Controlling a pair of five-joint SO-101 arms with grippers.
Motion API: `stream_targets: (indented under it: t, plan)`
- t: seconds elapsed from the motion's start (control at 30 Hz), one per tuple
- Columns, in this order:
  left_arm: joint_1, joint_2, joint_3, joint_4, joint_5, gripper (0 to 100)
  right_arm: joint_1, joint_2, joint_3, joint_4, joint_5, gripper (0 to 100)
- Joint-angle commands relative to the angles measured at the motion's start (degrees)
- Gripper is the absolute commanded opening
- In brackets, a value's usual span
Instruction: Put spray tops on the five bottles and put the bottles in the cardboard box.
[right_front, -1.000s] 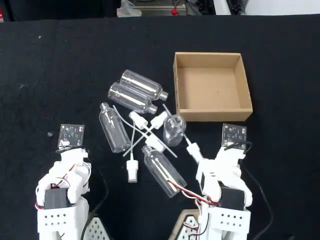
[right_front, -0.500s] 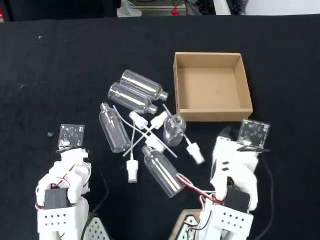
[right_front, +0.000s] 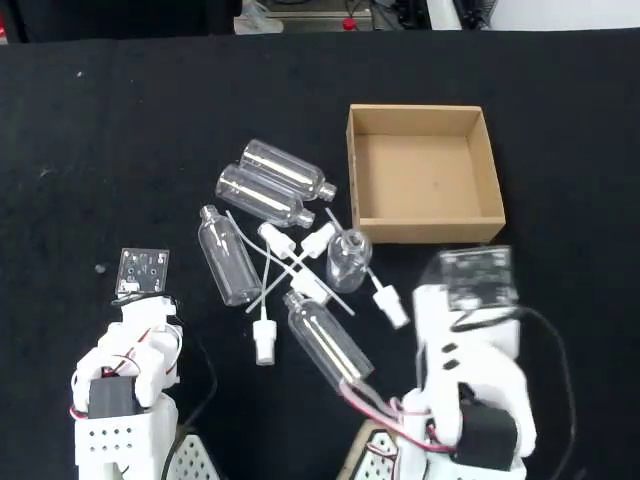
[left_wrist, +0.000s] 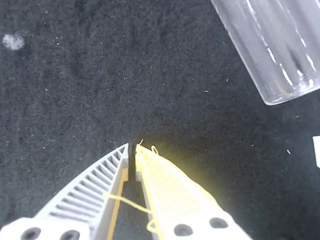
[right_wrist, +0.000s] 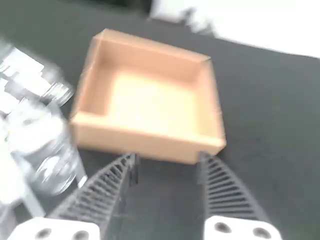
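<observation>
Several clear bottles lie left of the cardboard box (right_front: 425, 230): two side by side (right_front: 272, 182), one (right_front: 228, 255) nearer the left arm, one (right_front: 325, 340) near the right arm. A short bottle (right_front: 348, 258) stands upright by the box's near corner. White spray tops (right_front: 263, 340) (right_front: 390, 303) (right_front: 318, 240) with thin tubes are scattered among them. My left gripper (left_wrist: 132, 150) is shut and empty, low over the black cloth, a bottle's base (left_wrist: 275, 50) ahead of it. My right gripper (right_wrist: 166, 162) is open and empty, raised, facing the box (right_wrist: 150, 135).
A black cloth (right_front: 120, 130) covers the table. The left arm's base (right_front: 120, 400) and the right arm's base (right_front: 460, 420) stand at the near edge. Red-and-white cables trail from the right arm near the closest bottle. Bare cloth lies right of the box.
The right arm has lifted and come up from its folded pose, so its wrist now faces the box. The left arm, bottles and spray tops have not moved.
</observation>
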Motion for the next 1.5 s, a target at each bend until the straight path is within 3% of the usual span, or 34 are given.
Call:
stream_targets:
  t: [0.0,0.3,0.47,0.93,1.23,1.47]
  plan:
    - [-0.1,-0.4,1.2,0.3,-0.3,3,-5.4,-5.4,-1.1,0.7,-0.2,25.2]
    - [-0.1,-0.4,1.2,0.3,-0.2,3,-23.0,-5.0,-0.1,3.1,-5.0,25.8]
    - [-0.1,-0.4,1.2,0.3,-0.2,3,-29.5,-4.9,0.4,2.9,-6.2,33.7]
    - [-0.1,-0.4,1.2,0.3,-0.2,3,-28.5,-5.1,14.9,-14.3,-17.1,33.9]
    - [-0.1,-0.4,1.2,0.3,-0.2,3,-28.5,-5.0,23.3,-24.2,-17.1,33.6]
    - [-0.1,-0.4,1.2,0.3,-0.2,3,-28.5,-5.4,23.9,-24.6,-17.1,33.6]
